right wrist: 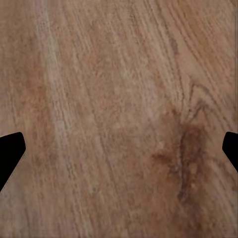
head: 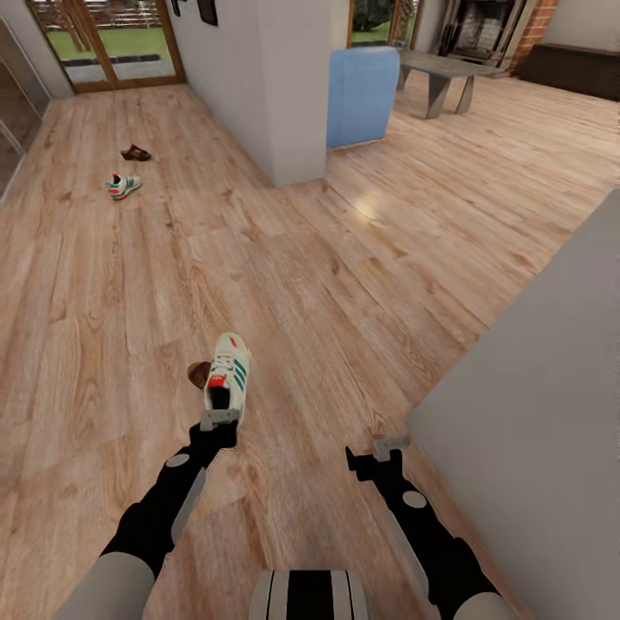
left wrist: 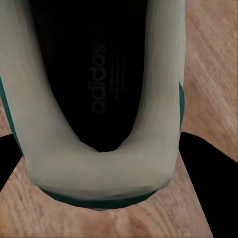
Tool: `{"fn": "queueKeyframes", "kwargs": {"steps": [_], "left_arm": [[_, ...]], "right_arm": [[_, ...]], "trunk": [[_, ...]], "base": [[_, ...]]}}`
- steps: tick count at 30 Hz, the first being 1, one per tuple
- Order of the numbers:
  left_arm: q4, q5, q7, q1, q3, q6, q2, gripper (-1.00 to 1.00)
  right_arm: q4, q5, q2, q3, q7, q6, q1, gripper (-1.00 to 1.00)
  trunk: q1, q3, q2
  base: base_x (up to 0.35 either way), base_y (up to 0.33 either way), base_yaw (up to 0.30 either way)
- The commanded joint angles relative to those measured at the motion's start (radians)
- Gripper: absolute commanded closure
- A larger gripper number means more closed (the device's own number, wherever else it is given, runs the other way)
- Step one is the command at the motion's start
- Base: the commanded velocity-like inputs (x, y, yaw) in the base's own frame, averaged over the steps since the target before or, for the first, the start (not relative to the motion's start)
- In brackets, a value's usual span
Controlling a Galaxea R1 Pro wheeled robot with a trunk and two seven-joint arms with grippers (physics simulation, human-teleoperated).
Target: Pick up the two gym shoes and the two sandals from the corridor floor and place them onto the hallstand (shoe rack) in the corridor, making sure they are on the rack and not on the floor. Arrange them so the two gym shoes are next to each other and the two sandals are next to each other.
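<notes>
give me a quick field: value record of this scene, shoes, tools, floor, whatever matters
near gym shoe: white with green stripes, heel at the left tool, which is closed on it; its opening shows in the left wrist view
near sandal: brown, just beside that shoe, on the floor
far gym shoe: on the floor, down the corridor
far sandal: on the floor just beyond it
right tool: open, empty, over bare planks
floor: light wood planks
grey surface: pale slab at the right edge
shoes on it: none visible

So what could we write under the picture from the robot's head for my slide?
Left tool at the heel of a white sneaker on the wood floor, another sneaker and a sandal far down the hall.
</notes>
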Motion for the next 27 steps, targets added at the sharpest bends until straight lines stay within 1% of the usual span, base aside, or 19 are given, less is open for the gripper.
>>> {"fn": "queueKeyframes", "kwargs": {"steps": [1, 4, 7, 18, 27], "left_arm": [[-0.003, 0.018, 0.000, 0.000, 0.009, 0.007, 0.002, 1.00], [-0.006, 0.037, -0.002, 0.002, 0.021, 0.010, 0.005, 1.00], [-0.007, 0.043, -0.002, 0.002, 0.024, 0.012, 0.006, 1.00], [-0.008, 0.048, -0.003, 0.004, 0.024, 0.013, 0.002, 1.00], [-0.008, 0.048, -0.004, 0.004, 0.023, 0.015, -0.001, 1.00]], "right_arm": [[-0.001, -0.001, 0.000, 0.001, -0.001, 0.003, 0.000, -1.00], [0.000, 0.000, 0.000, 0.002, -0.001, 0.002, 0.000, -1.00], [0.000, -0.001, 0.000, 0.002, -0.002, 0.002, 0.000, -1.00], [0.000, 0.005, 0.000, 0.004, -0.004, 0.001, 0.003, -1.00], [0.000, 0.005, 0.000, 0.004, -0.004, 0.000, 0.003, -1.00]], "trunk": [[-0.001, 0.004, 0.000], [-0.002, 0.019, 0.001], [-0.003, 0.035, 0.001], [-0.008, 0.095, 0.004], [-0.012, 0.144, 0.006]], "base": [[0.000, 0.000, 0.000], [0.000, 0.000, 0.000], [0.000, 0.000, 0.000], [0.000, 0.000, 0.003], [0.000, 0.000, 0.100]]}}
